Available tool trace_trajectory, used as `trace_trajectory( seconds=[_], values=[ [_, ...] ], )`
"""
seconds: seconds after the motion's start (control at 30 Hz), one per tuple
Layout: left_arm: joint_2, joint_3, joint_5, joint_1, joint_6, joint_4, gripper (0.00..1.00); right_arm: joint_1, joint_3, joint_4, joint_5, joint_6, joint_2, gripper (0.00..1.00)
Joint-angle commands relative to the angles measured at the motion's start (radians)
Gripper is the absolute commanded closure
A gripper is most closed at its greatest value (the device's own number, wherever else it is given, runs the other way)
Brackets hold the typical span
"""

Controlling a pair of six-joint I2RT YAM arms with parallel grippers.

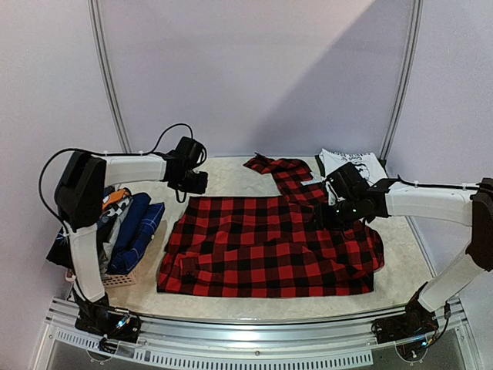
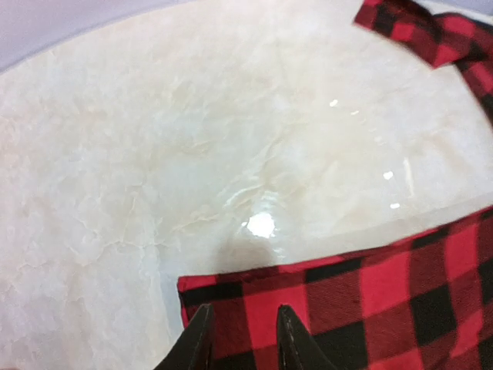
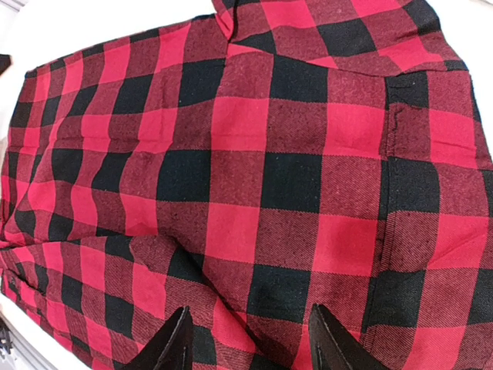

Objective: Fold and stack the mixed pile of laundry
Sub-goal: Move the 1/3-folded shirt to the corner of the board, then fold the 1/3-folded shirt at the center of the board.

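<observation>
The red-black plaid shirt (image 1: 269,247) lies spread flat on the table, with one sleeve (image 1: 281,171) reaching toward the back. My left gripper (image 1: 192,183) is open just above the shirt's back left corner (image 2: 231,297); its fingertips (image 2: 202,339) hover over the cloth without touching it. My right gripper (image 1: 333,214) is open and hovers over the shirt's right side (image 3: 254,177), its fingers (image 3: 339,347) wide apart. A white printed T-shirt (image 1: 354,163) lies at the back right. Blue, navy and orange-patterned garments (image 1: 135,223) are heaped at the left.
The small pinkish woven basket (image 1: 119,279) stands at the left edge under the heaped garments. The pale marble-look tabletop (image 2: 192,154) shows behind the shirt. A metal rail (image 1: 254,335) runs along the near edge.
</observation>
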Motion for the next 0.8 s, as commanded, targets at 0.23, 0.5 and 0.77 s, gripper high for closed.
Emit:
trace_trajectory(
  seconds=[0.23, 0.5, 0.77],
  values=[
    [0.165, 0.121, 0.067, 0.112, 0.003, -0.141, 0.74, -0.045, -0.006, 0.040, -0.092, -0.038, 0.015, 0.49],
    [0.216, 0.147, 0.109, 0.122, 0.012, -0.135, 0.75, -0.046, -0.003, 0.051, -0.109, -0.044, 0.044, 0.49],
    [0.208, 0.125, 0.150, 0.117, 0.008, -0.117, 0.76, -0.046, -0.001, 0.052, -0.108, -0.042, 0.047, 0.49]
  ],
)
